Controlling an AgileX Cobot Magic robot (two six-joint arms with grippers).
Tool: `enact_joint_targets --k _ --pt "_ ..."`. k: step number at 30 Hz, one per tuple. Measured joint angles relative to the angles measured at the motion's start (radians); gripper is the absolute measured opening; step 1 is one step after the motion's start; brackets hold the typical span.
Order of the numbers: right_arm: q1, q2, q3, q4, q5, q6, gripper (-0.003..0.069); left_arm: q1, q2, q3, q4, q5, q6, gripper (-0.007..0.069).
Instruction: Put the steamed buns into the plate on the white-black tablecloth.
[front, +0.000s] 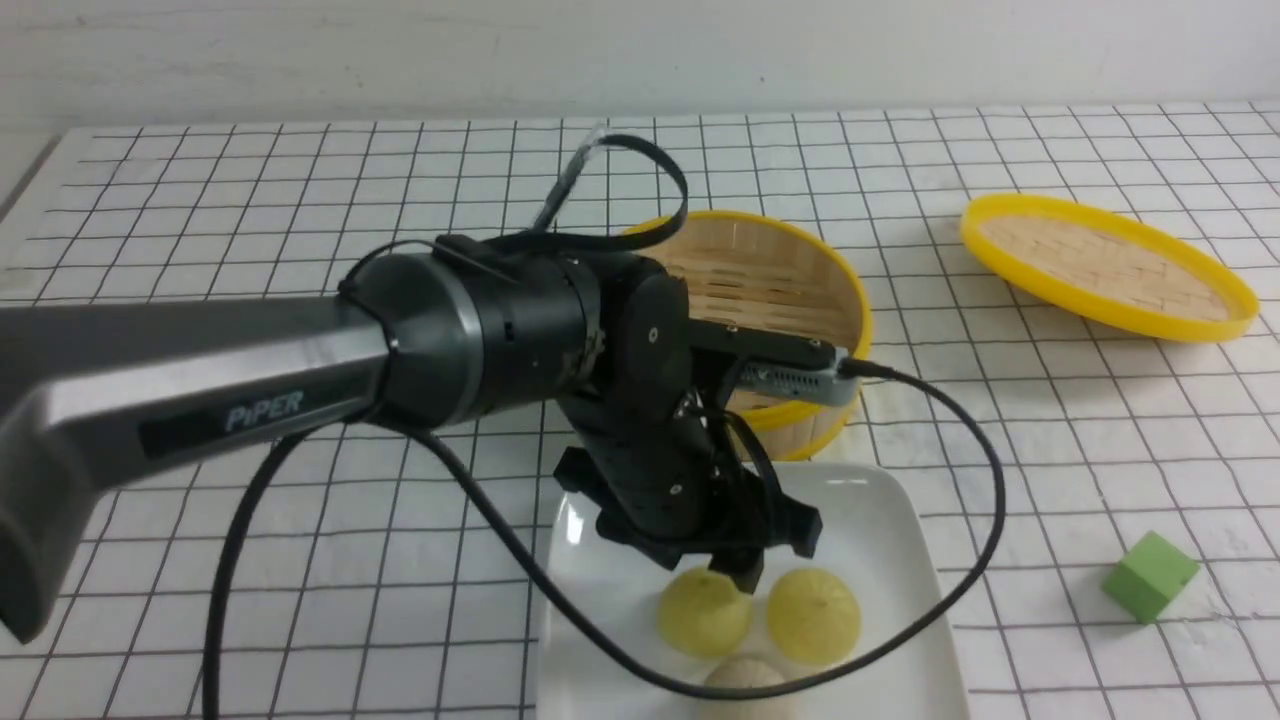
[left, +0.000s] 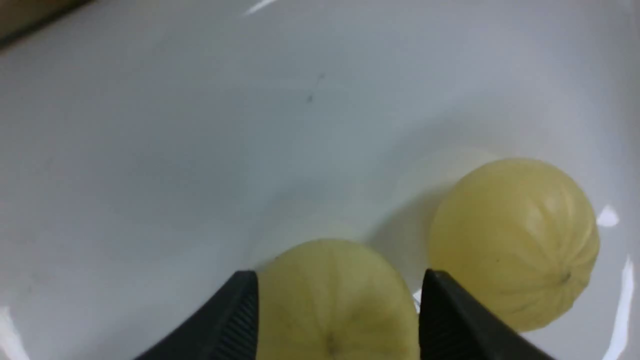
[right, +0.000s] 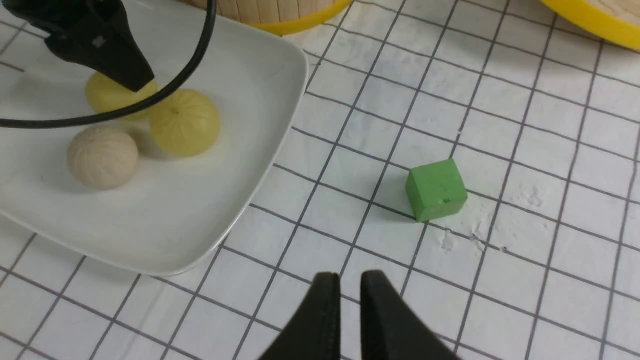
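Observation:
Two pale yellow-green steamed buns (front: 703, 612) (front: 813, 615) lie side by side in the white plate (front: 880, 520) on the white-black tablecloth (front: 300, 250). My left gripper (left: 339, 300) is open and hangs low over the plate, its fingers (left: 235, 320) standing either side of one bun (left: 335, 305), which rests on the plate (left: 200, 150). A thin gap shows beside one finger. The other bun (left: 515, 240) lies just beside it. My right gripper (right: 350, 290) hovers over bare cloth near the plate's corner (right: 250, 100), fingers nearly together with nothing between them.
A beige bun (front: 745, 680) also lies in the plate. The bamboo steamer (front: 790, 290) stands just behind the plate, and its yellow-rimmed lid (front: 1105, 265) lies at the far right. A green cube (front: 1150, 575) sits right of the plate. The left arm's cable (front: 985, 520) loops over the plate.

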Motion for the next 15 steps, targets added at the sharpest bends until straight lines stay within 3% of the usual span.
enact_joint_targets --k 5,7,11,15 --pt "0.0 -0.212 0.016 -0.004 -0.003 0.074 0.0042 0.0 0.0 -0.085 0.034 0.057 -0.012 0.0442" --pt "0.0 -0.317 0.1 -0.003 -0.115 0.086 -0.0011 0.0 0.0 -0.129 0.072 0.092 -0.012 0.0426" --pt "0.0 -0.388 0.235 -0.002 -0.283 0.086 -0.0015 0.0 0.0 -0.16 0.107 0.12 -0.012 0.039" --pt "0.0 -0.396 0.417 0.002 -0.513 0.063 -0.0015 0.0 0.0 -0.165 0.115 0.136 -0.013 0.0283"
